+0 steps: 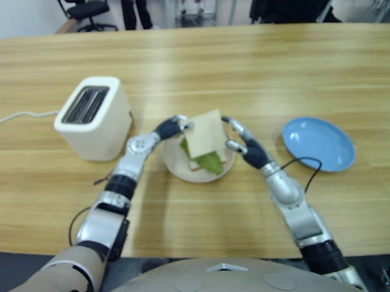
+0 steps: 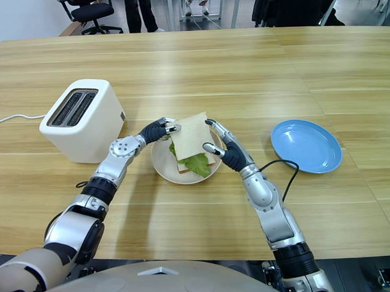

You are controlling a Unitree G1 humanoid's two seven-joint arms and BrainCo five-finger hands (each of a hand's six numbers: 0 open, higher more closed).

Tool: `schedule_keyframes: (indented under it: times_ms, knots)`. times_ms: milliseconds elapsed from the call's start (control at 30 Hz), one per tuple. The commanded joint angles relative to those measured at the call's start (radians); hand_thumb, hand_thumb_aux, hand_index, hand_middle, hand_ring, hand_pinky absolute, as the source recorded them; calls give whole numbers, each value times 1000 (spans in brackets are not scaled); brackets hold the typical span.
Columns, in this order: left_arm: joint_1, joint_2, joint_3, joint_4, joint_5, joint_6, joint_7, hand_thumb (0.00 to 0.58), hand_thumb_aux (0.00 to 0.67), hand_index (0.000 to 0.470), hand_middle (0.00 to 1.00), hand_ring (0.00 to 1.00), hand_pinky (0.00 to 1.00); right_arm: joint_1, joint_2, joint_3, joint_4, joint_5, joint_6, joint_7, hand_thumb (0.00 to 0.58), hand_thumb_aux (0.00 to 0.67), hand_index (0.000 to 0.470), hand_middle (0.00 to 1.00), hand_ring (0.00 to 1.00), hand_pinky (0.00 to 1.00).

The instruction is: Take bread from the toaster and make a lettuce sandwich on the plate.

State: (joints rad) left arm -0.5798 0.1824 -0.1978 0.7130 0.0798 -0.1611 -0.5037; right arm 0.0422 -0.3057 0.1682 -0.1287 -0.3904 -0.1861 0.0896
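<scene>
A white toaster [image 1: 95,117] stands at the left, and its slots look dark. To its right is a cream plate [image 1: 176,169] with a lower bread slice [image 2: 181,163] and green lettuce [image 1: 210,163] on it. A top bread slice [image 1: 205,134] is tilted over the lettuce, its lower edge resting on the stack. My left hand [image 1: 169,128] pinches the slice's upper left corner. My right hand [image 1: 246,144] has its fingers open beside the slice's right edge.
A blue plate [image 1: 318,143] with nothing on it lies to the right of my right hand. The toaster's white cord [image 1: 21,115] runs off the left edge. Broad bare wooden table [image 1: 243,61] stretches behind, with office chairs beyond the far edge.
</scene>
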Motion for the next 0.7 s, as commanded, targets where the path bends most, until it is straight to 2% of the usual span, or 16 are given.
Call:
schedule_keyframes:
  times_ms: [33, 400, 700]
  knots:
    - [-9, 11, -15, 44, 34, -2, 3, 580, 670, 460, 1000, 1000, 1000, -9, -16, 37, 21, -64, -19, -9, 0, 0, 0, 0, 0, 0]
    - [-81, 32, -74, 267, 187, -37, 137, 580, 670, 460, 1000, 1000, 1000, -43, -45, 95, 32, -199, -38, -30, 0, 0, 0, 0, 0, 0]
    - [-112, 18, -133, 418, 277, -64, 222, 580, 670, 460, 1000, 1000, 1000, -119, -75, 199, 129, -361, -67, -48, 0, 0, 0, 0, 0, 0]
